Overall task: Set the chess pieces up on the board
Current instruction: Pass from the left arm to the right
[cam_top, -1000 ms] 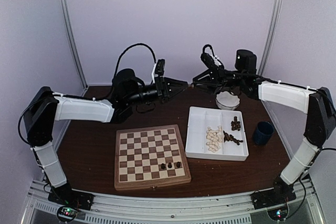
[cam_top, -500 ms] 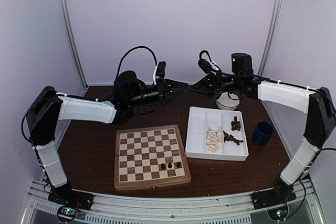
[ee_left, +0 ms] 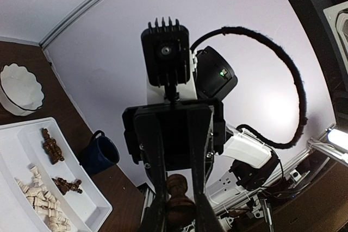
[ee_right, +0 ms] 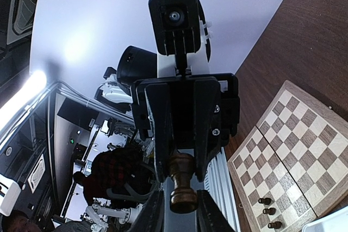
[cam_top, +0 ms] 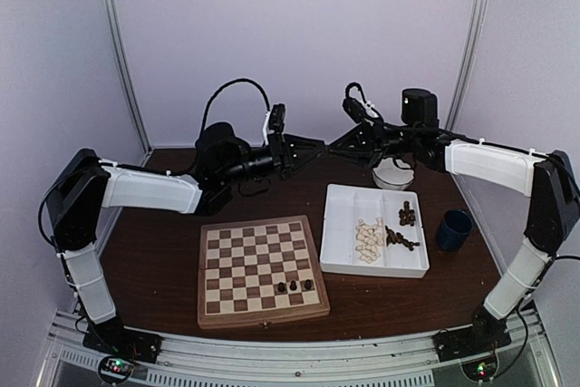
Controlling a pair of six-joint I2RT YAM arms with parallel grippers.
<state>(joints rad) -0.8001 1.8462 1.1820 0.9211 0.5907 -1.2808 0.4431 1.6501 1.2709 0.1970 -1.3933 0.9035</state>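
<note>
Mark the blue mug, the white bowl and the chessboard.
blue mug (cam_top: 451, 237), top view, side wall.
white bowl (ee_left: 19, 88), left wrist view, bare inside.
chessboard (cam_top: 258, 262), top view, bare middle squares.

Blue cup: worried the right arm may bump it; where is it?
In the top view, the blue cup stands on the table's right side, just right of the white tray and apart from it.

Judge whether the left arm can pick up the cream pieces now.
Probably not yet: the left claw is shut on a dark piece, tip to tip with the right claw. The cream pieces lie uncovered in the tray.
</note>
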